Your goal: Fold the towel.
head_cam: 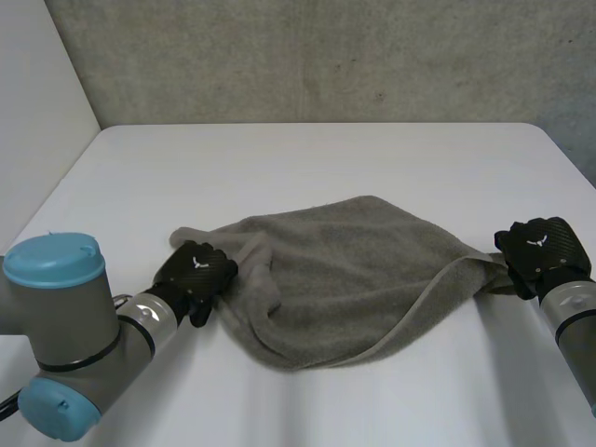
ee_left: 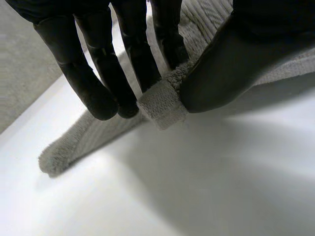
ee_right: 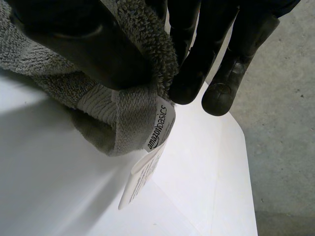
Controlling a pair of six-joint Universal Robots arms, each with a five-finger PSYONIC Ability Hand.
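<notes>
I read the grey towel as lying loosely spread on the near half of the white counter, spanning the gap between the two arms. Its far edge bulges in a rounded curve. A hemmed edge runs from the right corner down to the near edge. The left robot hand sits at the towel's left end. In the left wrist view, its fingers and thumb are clamped on a hemmed corner, which protrudes just past the fingertips. The adjoining edge trails away across the counter. I cannot tell whether the pinched corner touches the surface. The right robot hand sits at the towel's right end, where the cloth narrows to a point. In the right wrist view, its thumb presses a bunched corner against the fingers, so this robot hand is also clamped on the towel. A white printed label hangs from the hem just below those fingertips. The two robot hands are well apart.
</notes>
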